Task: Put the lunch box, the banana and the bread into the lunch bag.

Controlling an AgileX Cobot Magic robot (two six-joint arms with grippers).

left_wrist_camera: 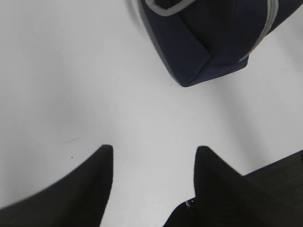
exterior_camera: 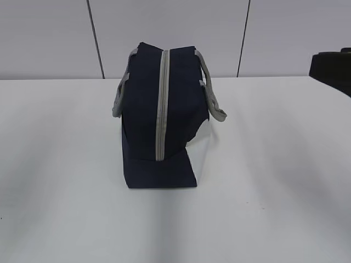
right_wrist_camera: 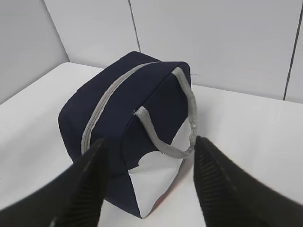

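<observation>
One lunch bag [exterior_camera: 159, 115] stood upright on the white table [exterior_camera: 274, 192], its grey zipper [exterior_camera: 162, 104] closed and no readable writing on it. The left gripper [left_wrist_camera: 154, 156] hovered high over the table, away from the bag, jaws spread and empty. The right gripper [right_wrist_camera: 149, 156] hung well to the right of the bag, jaws spread, holding nothing.

The exterior view looks slightly down at the bag's [exterior_camera: 159, 115] zipper end, facing the wall. The left wrist view looks down past its fingers [left_wrist_camera: 85, 184] at the surface [left_wrist_camera: 71, 71], the bag beyond them. The right wrist view faces the bag beyond its fingers [right_wrist_camera: 90, 179], from a distance. All views share the bag.
</observation>
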